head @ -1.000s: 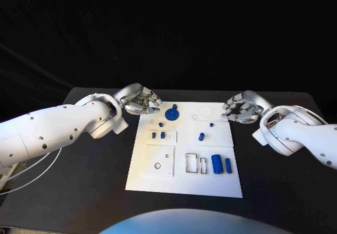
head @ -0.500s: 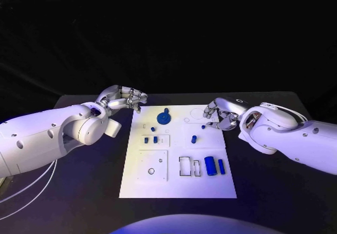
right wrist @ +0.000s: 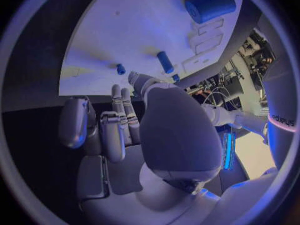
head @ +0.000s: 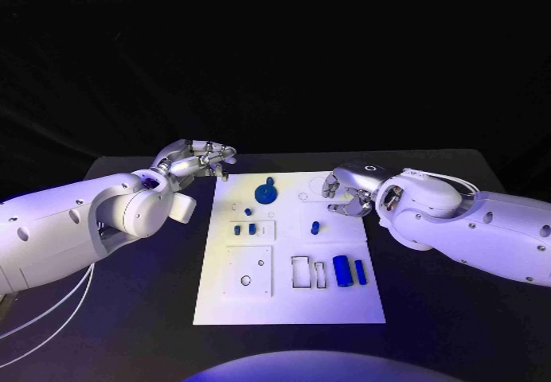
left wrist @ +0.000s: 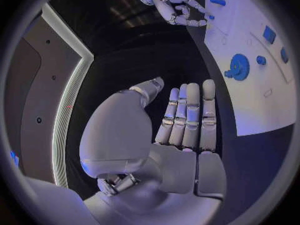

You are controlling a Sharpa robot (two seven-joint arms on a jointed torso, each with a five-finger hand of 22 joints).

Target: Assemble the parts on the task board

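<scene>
The white task board [head: 287,294] lies mid-table. On it sit a blue gear [head: 265,192], small blue pegs [head: 244,228] beside a slot, another peg [head: 314,227], and two blue cylinders [head: 349,270] near the front right. My left hand [head: 197,159] hovers off the board's far-left corner, fingers straight and side by side [left wrist: 187,117], holding nothing. My right hand [head: 345,192] hangs over the board's far-right part, its fingertips [right wrist: 119,92] close to a small blue peg [right wrist: 120,69]; nothing sits in its palm. The gear [left wrist: 238,66] and the right hand [left wrist: 176,9] also appear in the left wrist view.
Black table [head: 459,302] surrounds the board on all sides. Empty outlined slots [head: 308,270] sit beside the cylinders, and a square plate with holes [head: 255,267] lies at the front left. The large cylinder [right wrist: 209,6] shows far from the right hand.
The camera has shifted. My right hand has moved inward from beside the board to over its far-right part. The left hand stays near the far-left corner, a little farther off the gear.
</scene>
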